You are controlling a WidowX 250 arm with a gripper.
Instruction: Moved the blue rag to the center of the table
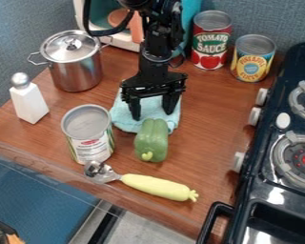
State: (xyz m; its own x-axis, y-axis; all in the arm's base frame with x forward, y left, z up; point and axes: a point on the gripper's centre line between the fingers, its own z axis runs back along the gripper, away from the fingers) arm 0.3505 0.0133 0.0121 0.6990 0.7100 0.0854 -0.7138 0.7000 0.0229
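Blue rag (152, 114) lies between the table's (209, 124) front and back edges — your gripper (153, 107) spread wide, gripping nothing — but placement isn't done yet; move it further right before lifting clear.

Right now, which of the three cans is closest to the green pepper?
The can with the whitish label, near the front beside the pepper. The red can and the yellow-and-blue can stand together farther back.

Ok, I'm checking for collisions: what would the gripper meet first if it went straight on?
Probably the blue rag beneath the gripper; whether they already touch is hard to tell.
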